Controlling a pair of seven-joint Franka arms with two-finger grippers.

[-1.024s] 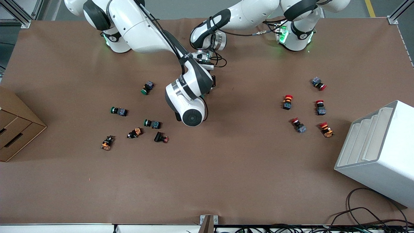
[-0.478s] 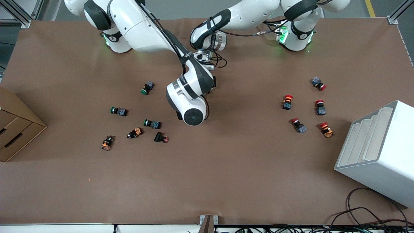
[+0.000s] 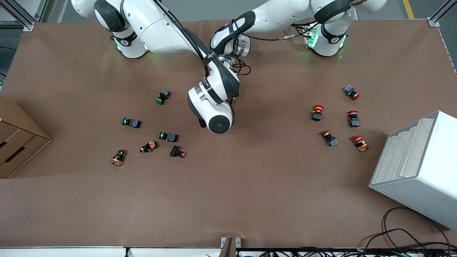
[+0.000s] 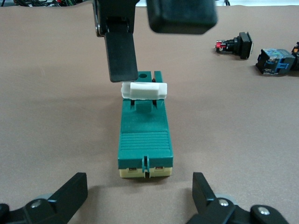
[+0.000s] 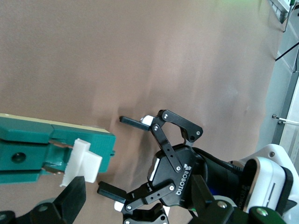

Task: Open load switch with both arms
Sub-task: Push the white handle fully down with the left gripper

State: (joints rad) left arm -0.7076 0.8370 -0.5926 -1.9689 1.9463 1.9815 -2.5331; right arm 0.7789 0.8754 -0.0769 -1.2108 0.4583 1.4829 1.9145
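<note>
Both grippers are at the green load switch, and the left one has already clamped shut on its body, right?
Not quite. Both are at the load switch, but the left gripper is open, one finger each side, clear of the body; the left wrist view shows it. The right gripper finger stands beside the white tab.

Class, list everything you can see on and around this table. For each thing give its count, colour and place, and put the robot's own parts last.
load switch: 1, dark green with a white tab, on the table between the two tools
green-capped push buttons: 3, toward the right arm's end
other small parts: 3, black with orange or red, nearer the front camera than the green-capped ones
red-capped push buttons: 5, toward the left arm's end
cardboard box: 1, brown, at the right arm's end
rack: 1, white, at the left arm's end
table: 1, brown
left tool: open, at the switch's plain end
right tool: open, at the tab end
</note>
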